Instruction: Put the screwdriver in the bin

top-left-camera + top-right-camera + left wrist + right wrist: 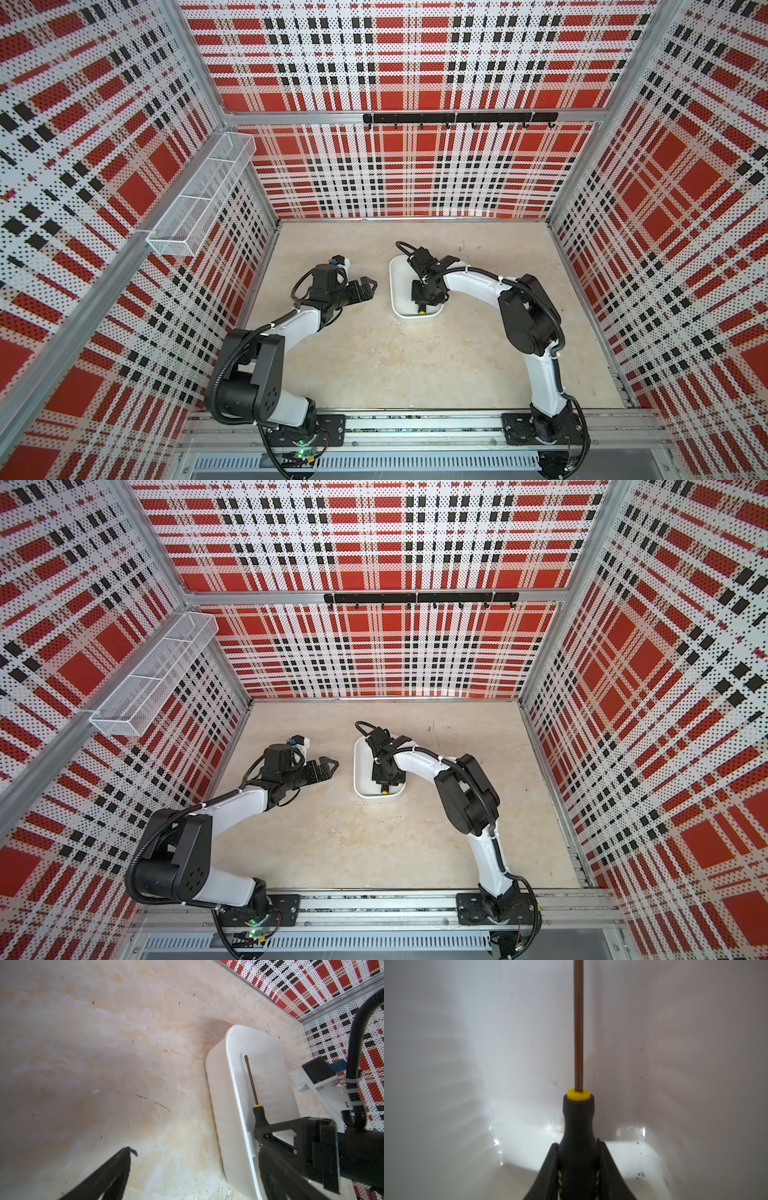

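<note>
The bin point(398, 266) point(361, 750) is a shallow white tray at mid-table in both top views. My right gripper point(420, 300) point(384, 780) reaches down into it, shut on the screwdriver. In the right wrist view its two fingers clamp the black handle point(579, 1122), and the thin shaft runs away over the bin's white floor point(488, 1043). The yellow end cap point(421, 309) point(385, 789) shows near the bin's front wall. I cannot tell whether the tool touches the floor. My left gripper point(371, 286) point(333, 766) hangs open and empty, left of the bin point(232, 1076).
A long white wire-mesh basket point(199, 195) hangs on the left wall. A black hook rail point(459, 118) runs along the back wall. Plaid perforated walls close in the beige table point(415, 365) on three sides.
</note>
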Robot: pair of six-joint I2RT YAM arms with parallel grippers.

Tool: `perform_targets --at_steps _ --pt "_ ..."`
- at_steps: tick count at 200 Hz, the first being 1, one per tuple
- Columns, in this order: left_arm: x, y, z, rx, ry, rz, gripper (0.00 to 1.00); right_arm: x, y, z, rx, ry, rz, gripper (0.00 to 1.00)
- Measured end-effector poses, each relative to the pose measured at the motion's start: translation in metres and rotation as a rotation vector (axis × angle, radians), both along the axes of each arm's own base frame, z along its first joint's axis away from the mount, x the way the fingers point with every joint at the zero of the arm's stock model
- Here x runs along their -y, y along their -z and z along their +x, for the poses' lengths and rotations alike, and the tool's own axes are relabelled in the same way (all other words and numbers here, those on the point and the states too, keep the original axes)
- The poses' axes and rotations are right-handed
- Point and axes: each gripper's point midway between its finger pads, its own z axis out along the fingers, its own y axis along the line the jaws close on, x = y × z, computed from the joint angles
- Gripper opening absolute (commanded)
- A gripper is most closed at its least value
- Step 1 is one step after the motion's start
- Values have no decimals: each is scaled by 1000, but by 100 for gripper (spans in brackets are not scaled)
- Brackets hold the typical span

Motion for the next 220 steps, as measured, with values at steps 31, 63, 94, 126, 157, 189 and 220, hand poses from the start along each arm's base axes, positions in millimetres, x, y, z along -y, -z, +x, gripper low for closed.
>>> perform_targets --at_steps 31,63,94,126,157,189,220 --pt "1 1 0 -3 5 -3 98 -1 -1 2 7 -5 -6 40" --pt "1 1 -1 -3 7 -4 98 -1 -5 6 24 -12 -14 49" --pt "1 1 -1 -3 7 -4 98 -5 -18 11 55 -22 -25 51" --pt "1 0 -1 -3 7 -3 98 -12 -39 12 100 -43 -37 53" --pt "0 -4 3 4 4 6 98 -5 -74 7 156 -58 -37 54" --pt "-8 -24 8 76 -25 37 98 21 -140 0 359 -108 -27 54" --pt "-17 -78 5 275 -67 42 98 65 -193 -18 631 -144 -32 54"
